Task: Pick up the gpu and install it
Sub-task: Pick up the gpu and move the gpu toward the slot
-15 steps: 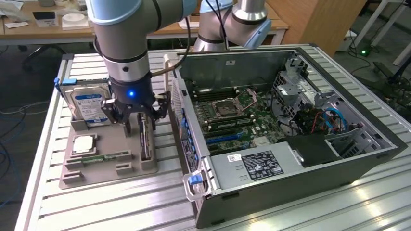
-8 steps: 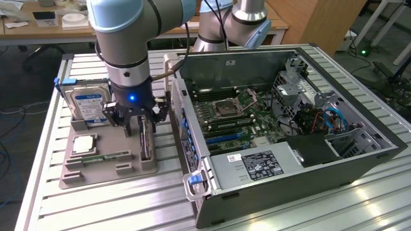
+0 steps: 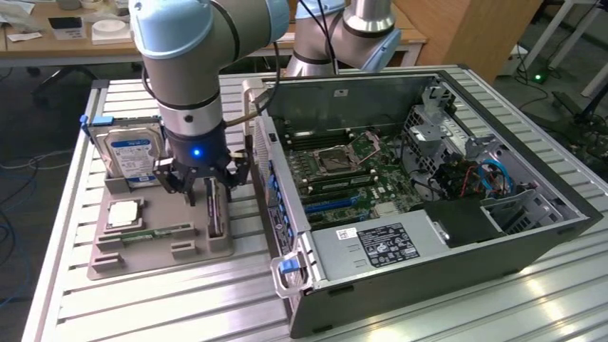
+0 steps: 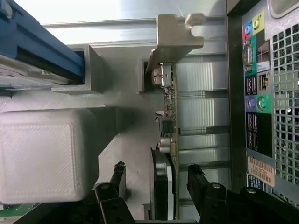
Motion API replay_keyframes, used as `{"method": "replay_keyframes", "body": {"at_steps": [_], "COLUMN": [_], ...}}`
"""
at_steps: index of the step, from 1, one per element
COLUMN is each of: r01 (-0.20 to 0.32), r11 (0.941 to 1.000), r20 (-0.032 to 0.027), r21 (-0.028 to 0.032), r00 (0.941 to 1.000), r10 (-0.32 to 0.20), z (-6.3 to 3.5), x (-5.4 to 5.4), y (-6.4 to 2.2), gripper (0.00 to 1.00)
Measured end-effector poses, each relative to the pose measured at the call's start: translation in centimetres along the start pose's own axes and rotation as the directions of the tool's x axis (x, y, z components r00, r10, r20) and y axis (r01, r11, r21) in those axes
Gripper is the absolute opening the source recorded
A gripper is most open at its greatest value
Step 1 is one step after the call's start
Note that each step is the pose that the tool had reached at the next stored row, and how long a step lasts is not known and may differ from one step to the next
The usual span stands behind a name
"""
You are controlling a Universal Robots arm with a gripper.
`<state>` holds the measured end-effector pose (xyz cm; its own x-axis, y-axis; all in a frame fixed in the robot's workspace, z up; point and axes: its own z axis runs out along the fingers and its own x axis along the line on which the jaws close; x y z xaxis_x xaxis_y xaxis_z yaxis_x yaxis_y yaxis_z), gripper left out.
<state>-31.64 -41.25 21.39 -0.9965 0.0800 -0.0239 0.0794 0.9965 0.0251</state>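
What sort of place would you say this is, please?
Probably a robotics lab: a robot arm hangs over a parts tray on an aluminium-slat bench, beside an opened desktop computer case, with desks behind.

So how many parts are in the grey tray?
4: hard drive upright at the far end, square chip and green memory stick nearer, gpu edge-on inside the open end effector. Some may be hidden.

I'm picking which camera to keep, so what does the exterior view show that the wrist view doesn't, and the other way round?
Exterior view adds the motherboard inside the open computer case, and the arm. Wrist view adds the case's rear ports face-on. Both have the gpu edge-on in its tray slot, with the open jaws on either side of it.
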Motion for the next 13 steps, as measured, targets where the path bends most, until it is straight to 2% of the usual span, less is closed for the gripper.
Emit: {"method": "replay_keyframes", "body": {"at_steps": [9, 13], "r01": [0.0, 0.0], "r11": [1.0, 1.0], "r20": [-0.0003, -0.0002], "r21": [0.0004, 0.0003], "r00": [1.0, 1.0], "r10": [0.0, 0.0], "z": [0.0, -0.01], "x": [0.0, -0.03], "y": [-0.04, -0.32], "gripper": [0.65, 0.63]}}
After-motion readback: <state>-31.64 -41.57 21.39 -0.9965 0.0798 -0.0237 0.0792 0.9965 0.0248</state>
